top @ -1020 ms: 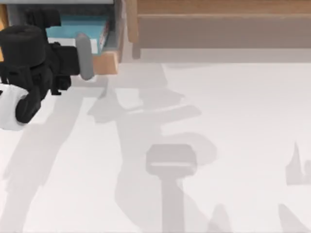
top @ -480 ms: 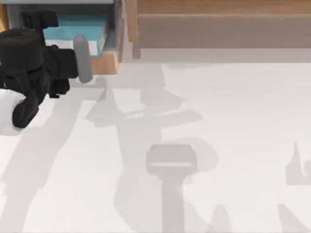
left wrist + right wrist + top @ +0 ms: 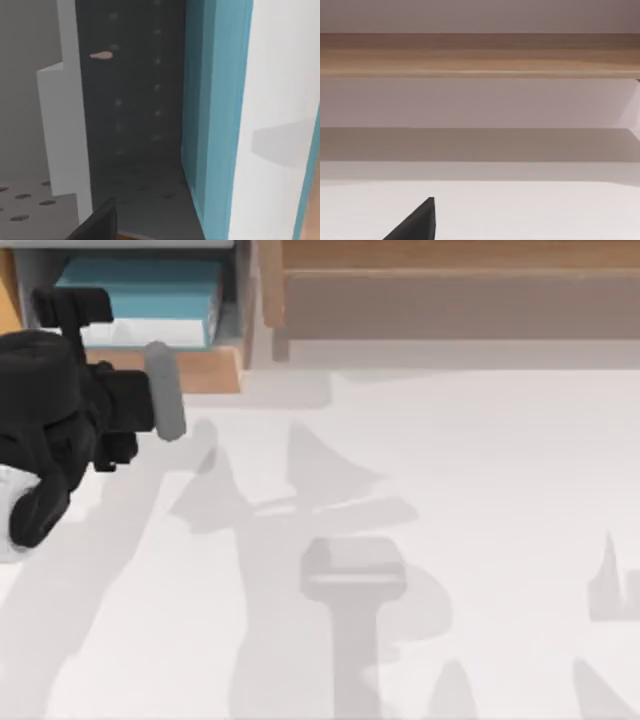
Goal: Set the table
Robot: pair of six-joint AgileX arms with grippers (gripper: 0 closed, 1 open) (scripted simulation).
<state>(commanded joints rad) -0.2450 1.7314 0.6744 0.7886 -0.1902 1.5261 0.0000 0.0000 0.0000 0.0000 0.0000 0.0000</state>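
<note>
The counter (image 3: 480, 540), broad, white and plain, runs from the near edge across to the right, carrying only the arms' shadows, so there is plenty of open room there for moving and for laying things out. At the far left the left hand (image 3: 150, 390) sits at the front of the light-wood drawer (image 3: 215, 368), though I cannot tell from these views how wide the fingers stand. The drawer is open, with a blue-and-white flat thing (image 3: 140, 300) lying inside on the grey floor; the left wrist view looks down into it, showing the teal edge of that thing (image 3: 215, 125) against the dark perforated drawer bottom (image 3: 135, 110). The likely trouble is here: a pull off the drawer's line could slip the hand from the handle or jam the drawer, and any reach inside is cramped by the drawer's walls and front lip. Farther right along the far side runs the long wooden shelf (image 3: 450, 290), whose edge overhangs the counter and limits height near it. The right hand's dark fingertip (image 3: 420, 222) shows low over the counter, facing that shelf (image 3: 480, 55); its opening cannot be told.
</note>
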